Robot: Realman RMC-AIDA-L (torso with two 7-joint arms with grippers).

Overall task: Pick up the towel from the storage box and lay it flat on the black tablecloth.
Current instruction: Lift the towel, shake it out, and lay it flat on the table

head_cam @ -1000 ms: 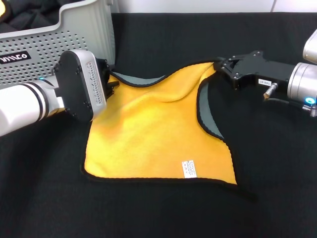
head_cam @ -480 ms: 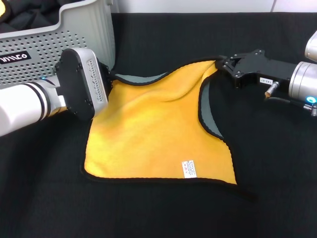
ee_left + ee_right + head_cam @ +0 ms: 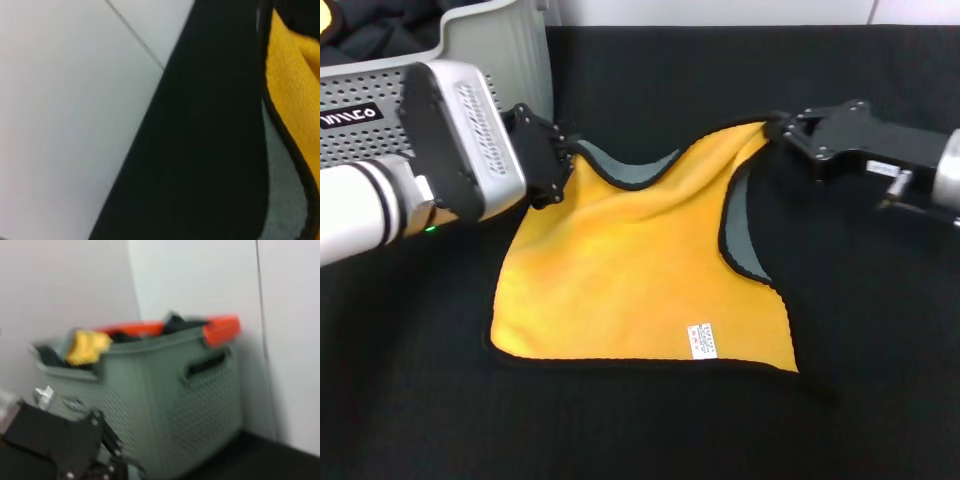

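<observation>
The yellow-orange towel (image 3: 640, 270) lies spread on the black tablecloth (image 3: 640, 430), its near edge flat and its white label (image 3: 702, 340) facing up. Its two far corners are raised and folded, showing the grey reverse. My left gripper (image 3: 563, 152) is shut on the far-left corner, just in front of the storage box (image 3: 500, 45). My right gripper (image 3: 778, 127) is shut on the far-right corner. The left wrist view shows the towel (image 3: 295, 95) edge over the tablecloth (image 3: 200, 150). The right wrist view shows the storage box (image 3: 175, 390).
The grey box stands at the back left of the table, with dark, yellow and orange cloth (image 3: 87, 345) in it. A pale wall (image 3: 720, 10) runs behind the table's far edge. Bare black cloth extends to the right of the towel and in front of it.
My left gripper has risen and moved right, drawing the towel's far-left corner along with it. My right gripper has shifted slightly right and away, pulling its corner with it.
</observation>
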